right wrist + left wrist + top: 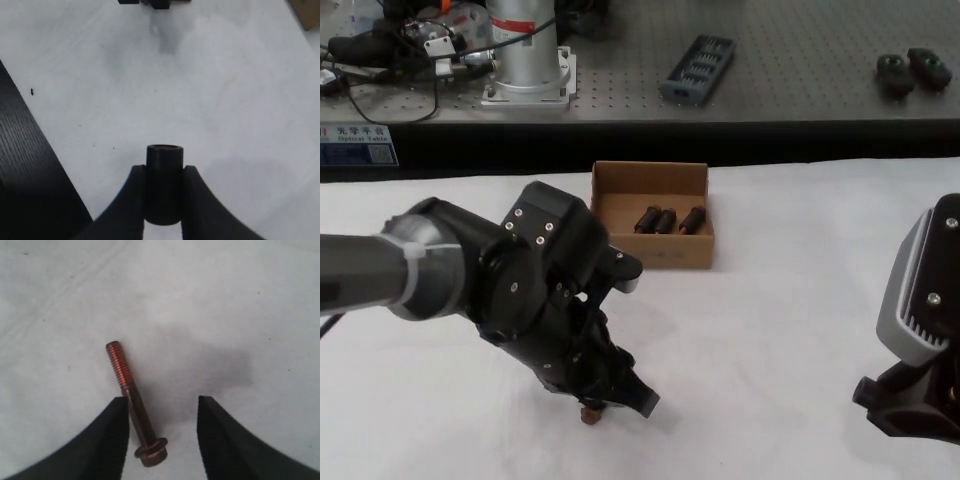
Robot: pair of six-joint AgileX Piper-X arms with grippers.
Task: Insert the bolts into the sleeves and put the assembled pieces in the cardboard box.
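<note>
**A:** Left wrist view: what is shown?
**B:** A copper bolt (134, 405) is seen lying on the white sheet (240, 300), between the parted jaws of the left gripper (161, 400).
**A:** And the right gripper (164, 167)?
**B:** It is clenched on a black sleeve (164, 155). The cardboard box (670, 250), with three dark pieces (666, 220) laid inside, is set by the sheet's far edge.

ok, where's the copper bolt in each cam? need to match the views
High view: bolt on the white cloth, just under the left gripper.
Left wrist view: bolt lies between the open fingers, head nearest the wrist.
Right wrist view: far beyond the held sleeve, a reddish bit beside the distant left gripper may be it; too small to be sure.
Shared landmark: the left gripper.
</note>
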